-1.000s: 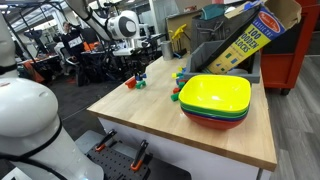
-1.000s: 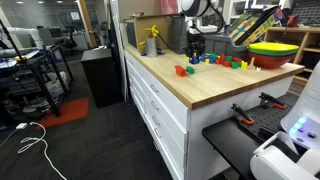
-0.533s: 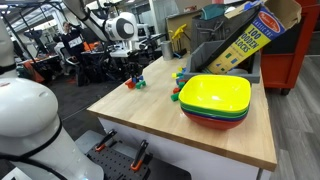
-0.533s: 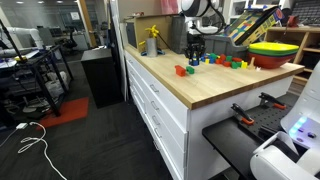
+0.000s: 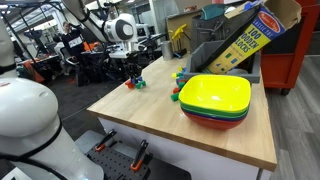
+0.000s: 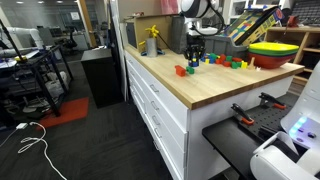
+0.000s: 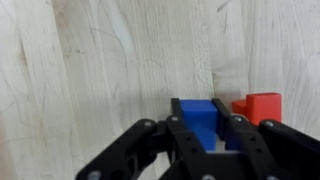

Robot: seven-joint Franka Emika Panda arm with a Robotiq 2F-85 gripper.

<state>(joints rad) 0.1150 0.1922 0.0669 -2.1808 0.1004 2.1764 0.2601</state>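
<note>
Wrist view: pincer [image 7: 203, 128] was low over the table [image 7: 80, 70], jaws flanking the blue block [image 7: 193, 107] on both sides with very little gap. The pads were actually pressing it, not only straddling it. The blue block looked raised rather than flat on the wood. A red block [image 7: 258, 107] sat just beside it on one side, close but outside the jaws. Both exterior views agreed: the pincer [image 6: 193, 58] pointed straight down at the table near its corner. Further along lay a scatter of loose blocks [image 6: 226, 62], apart from the pincer and untouched. Beyond them was the stack of bowls [image 6: 275, 50], yellow on top, and I could see its inside. The blocks box [image 6: 255, 22] leaned at the back. My read on progress: positioning on the blue block was done, the grip was holding, and the block had been lifted off the table.
</note>
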